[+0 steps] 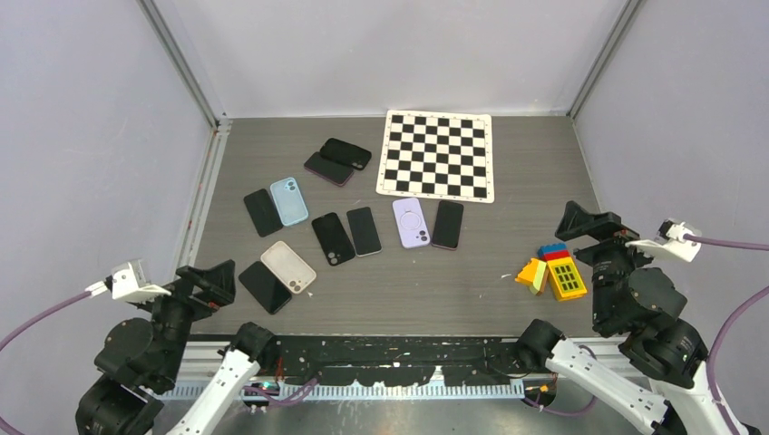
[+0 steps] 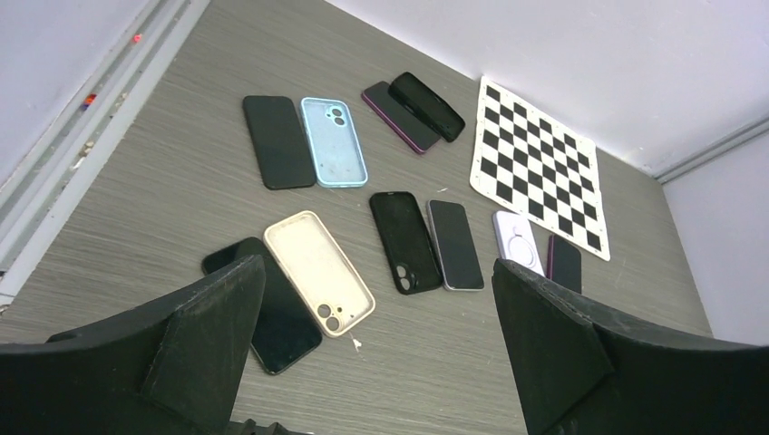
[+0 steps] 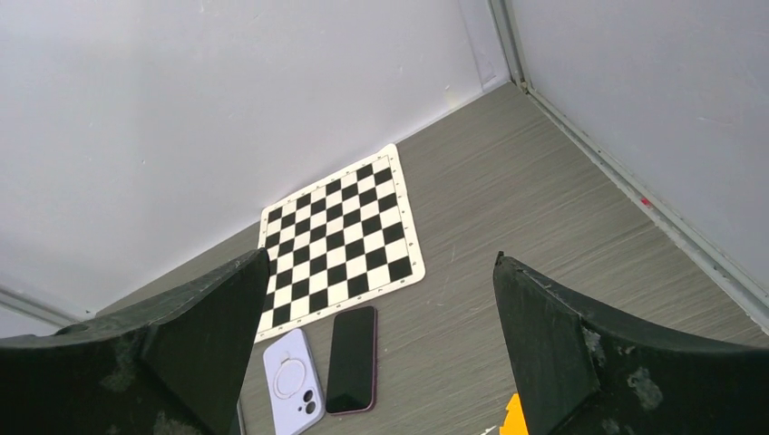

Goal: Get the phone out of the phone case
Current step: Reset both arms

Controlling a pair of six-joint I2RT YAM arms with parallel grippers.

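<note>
Five phone-and-case pairs are seen laid out across the centre of the desk [image 1: 508, 163], each phone already beside its case: the lilac case [image 1: 410, 223] lies next to a dark phone [image 1: 447, 225], the cream case [image 1: 288, 266] empty. No cased phone can be made out. Left tool [image 1: 207, 283] and right tool [image 1: 589, 223] are held wide, empty, at the lower corners of the frame.

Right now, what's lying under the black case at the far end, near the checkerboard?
The black case overlaps the dark purple-edged phone, resting partly on its right side. Most of the phone shows; only its right edge is covered. Whether the case holds anything can't be seen.
</note>
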